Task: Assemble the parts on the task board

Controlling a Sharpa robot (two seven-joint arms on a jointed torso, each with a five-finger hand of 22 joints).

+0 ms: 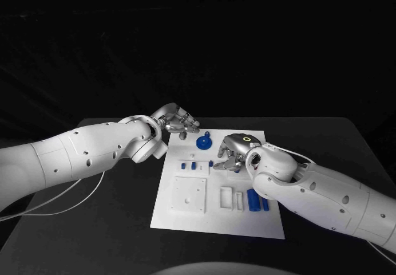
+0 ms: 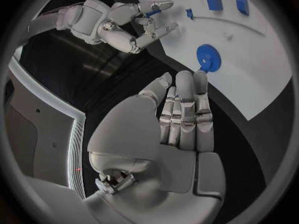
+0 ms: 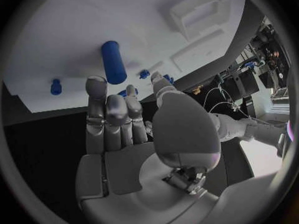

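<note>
Hovering over the task board (image 1: 216, 226) and blue parts (image 1: 254, 199), both hands' fingers (image 2: 185, 92) grasp nothing.

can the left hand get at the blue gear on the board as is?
Probably yes. The left hand hangs open beside the blue gear, nothing between them in the left wrist view; the right hand sits off to one side.

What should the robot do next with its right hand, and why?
Probably lower the right hand a little and pinch one of the small blue parts beside its fingers. It hovers over the task board holding nothing, and the left hand waits open at the board's far edge near the blue gear.
</note>
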